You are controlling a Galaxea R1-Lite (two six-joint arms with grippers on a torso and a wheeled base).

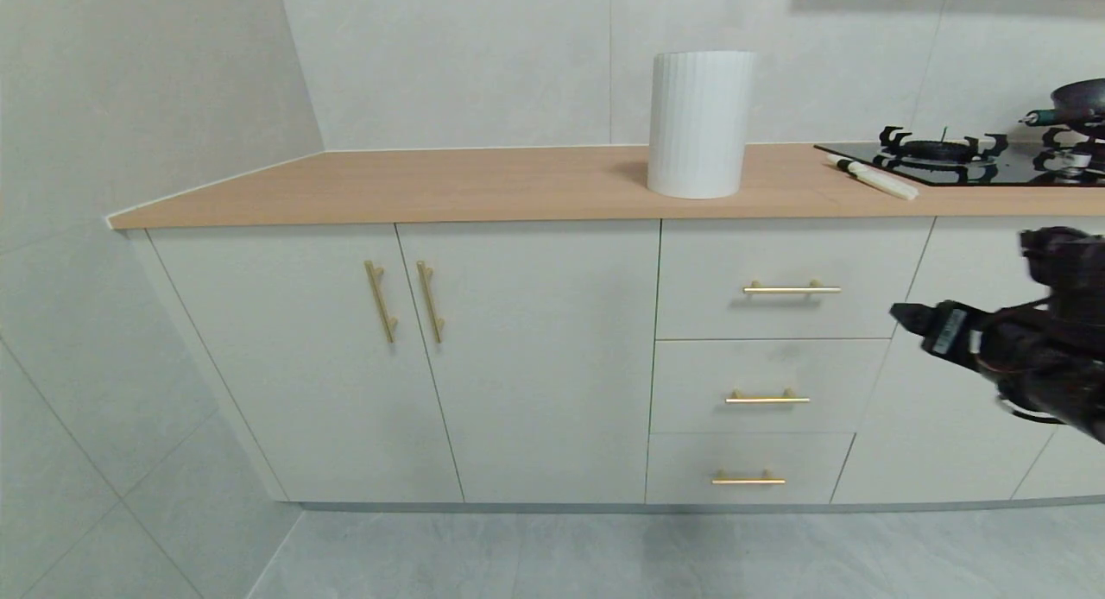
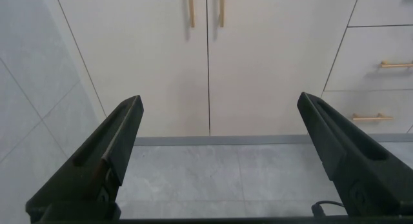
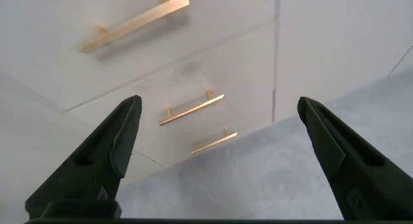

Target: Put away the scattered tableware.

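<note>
The pale utensil point(image 1: 868, 176) lies at the hob point(image 1: 967, 173) corner. The right gripper point(image 3: 217, 104), jaws apart, hangs low before the drawers point(image 1: 777, 323) and may strike the countertop point(image 1: 432, 185) when rising.

Wooden countertop point(image 1: 432, 189), pale cabinet doors point(image 1: 527, 366) (brass handles point(image 1: 381, 301)), three drawers point(image 1: 764, 368), black hob point(image 1: 993, 173), grey floor point(image 1: 604, 556)

Pan point(image 1: 1081, 97) and hob point(image 1: 993, 166) run off the right edge, right arm point(image 1: 1053, 366) too (blurred); pale utensil point(image 1: 872, 178) beside hob too small to identify.
</note>
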